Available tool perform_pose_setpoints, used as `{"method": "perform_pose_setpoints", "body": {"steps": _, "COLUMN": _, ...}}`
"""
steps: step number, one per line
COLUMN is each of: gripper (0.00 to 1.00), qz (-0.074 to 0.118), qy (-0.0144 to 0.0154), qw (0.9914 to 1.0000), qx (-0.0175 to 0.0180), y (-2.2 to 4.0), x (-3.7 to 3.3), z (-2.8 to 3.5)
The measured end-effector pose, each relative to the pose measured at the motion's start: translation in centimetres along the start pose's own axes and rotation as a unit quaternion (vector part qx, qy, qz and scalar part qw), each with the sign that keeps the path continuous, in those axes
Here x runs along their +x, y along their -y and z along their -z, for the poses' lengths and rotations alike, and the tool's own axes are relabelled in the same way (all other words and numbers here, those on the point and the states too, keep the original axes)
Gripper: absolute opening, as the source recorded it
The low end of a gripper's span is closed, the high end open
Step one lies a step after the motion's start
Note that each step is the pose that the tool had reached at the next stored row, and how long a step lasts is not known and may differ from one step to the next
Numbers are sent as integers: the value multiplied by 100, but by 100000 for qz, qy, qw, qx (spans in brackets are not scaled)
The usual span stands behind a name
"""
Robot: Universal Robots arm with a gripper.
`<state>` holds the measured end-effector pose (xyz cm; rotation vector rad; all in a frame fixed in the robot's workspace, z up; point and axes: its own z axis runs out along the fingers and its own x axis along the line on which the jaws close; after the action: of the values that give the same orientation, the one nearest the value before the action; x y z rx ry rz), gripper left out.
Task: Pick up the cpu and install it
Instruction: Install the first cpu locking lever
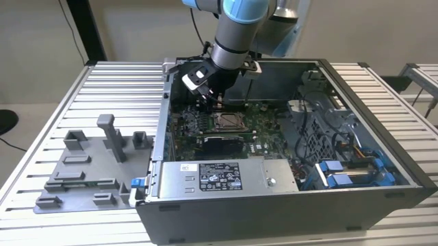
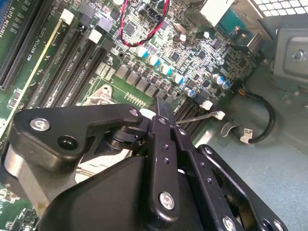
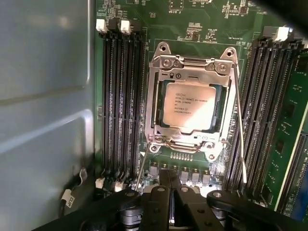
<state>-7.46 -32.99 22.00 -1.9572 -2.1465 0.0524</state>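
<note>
I find the cpu (image 3: 188,107) lying flat within the metal socket frame (image 3: 155,96) near the middle of the motherboard (image 3: 202,24), with memory slots (image 3: 118,96) on either side. The gripper (image 3: 169,174) hangs just beside the socket's edge, fingers pressed together and gripping nothing. In the exterior view the arm (image 1: 233,31) reaches into the open computer case (image 1: 274,215) on the slatted tabletop (image 1: 116,87).

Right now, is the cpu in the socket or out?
In. In the first wrist view the cpu lies flat within the metal socket frame, its silver top exposed.
</note>
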Motion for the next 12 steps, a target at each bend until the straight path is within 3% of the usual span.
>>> {"method": "perform_pose_setpoints", "body": {"steps": 12, "gripper": 0, "qz": -5, "qy": -7, "qw": 100000, "qx": -4, "y": 1, "x": -6, "z": 1}}
